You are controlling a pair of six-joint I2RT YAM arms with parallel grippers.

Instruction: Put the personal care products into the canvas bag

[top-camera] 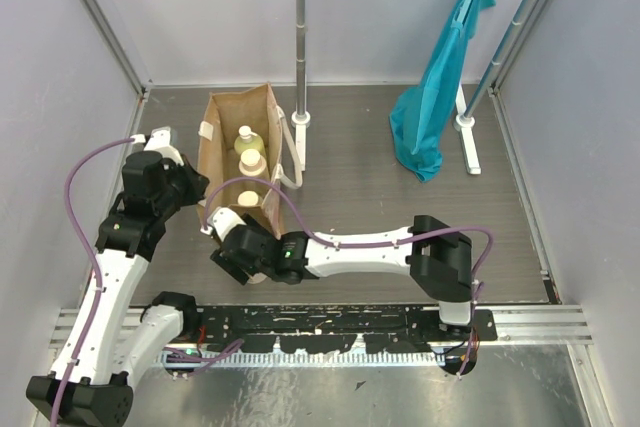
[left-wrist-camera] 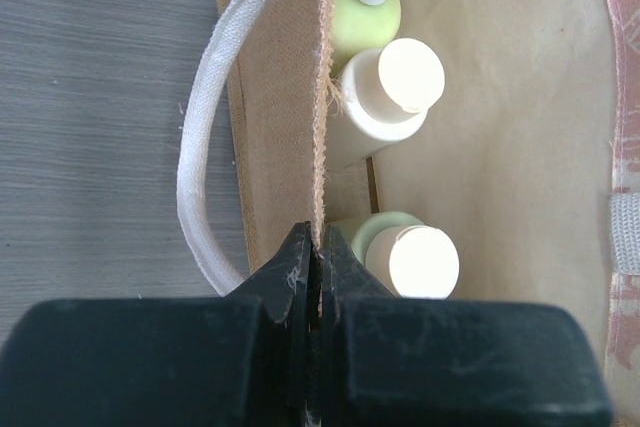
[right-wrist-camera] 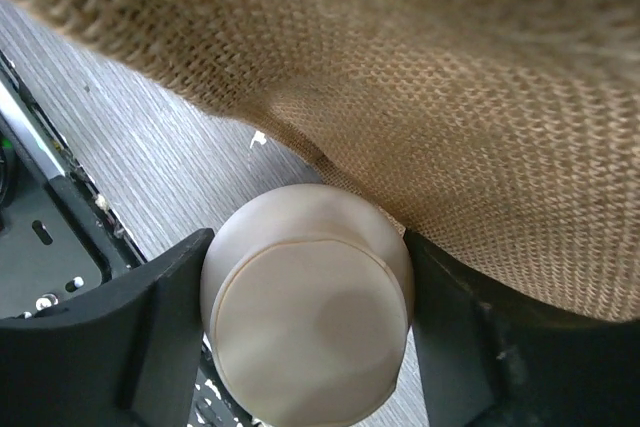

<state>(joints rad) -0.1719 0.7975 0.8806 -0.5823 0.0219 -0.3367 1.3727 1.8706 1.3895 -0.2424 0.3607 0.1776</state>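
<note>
Plainly, everything turns on where the mouth of the canvas bag lies from the right claw. That claw is closed on the sides of a cream-beige bottle and holds it outside the bag, low at its near end. In the right wrist view the bottle is hard up against the woven outer wall, possibly touching it. From the claw, the opening lies up and away from the arm bases. The mouth's long axis runs near to far, so I judge the bottle must rise over the near rim before it can go in. The left claw is pinched tight on the bag's left wall at the rim, beside the white strap, and seems to hold the mouth open. Three products are inside in a row along the right wall: a yellow-green pump bottle farthest, a cream bottle in the middle, and a capped yellow-green bottle nearest. Free room shows on the left of the mouth. The right arm is the nearer one for the drop, with the bag standing on the grey surface.
</note>
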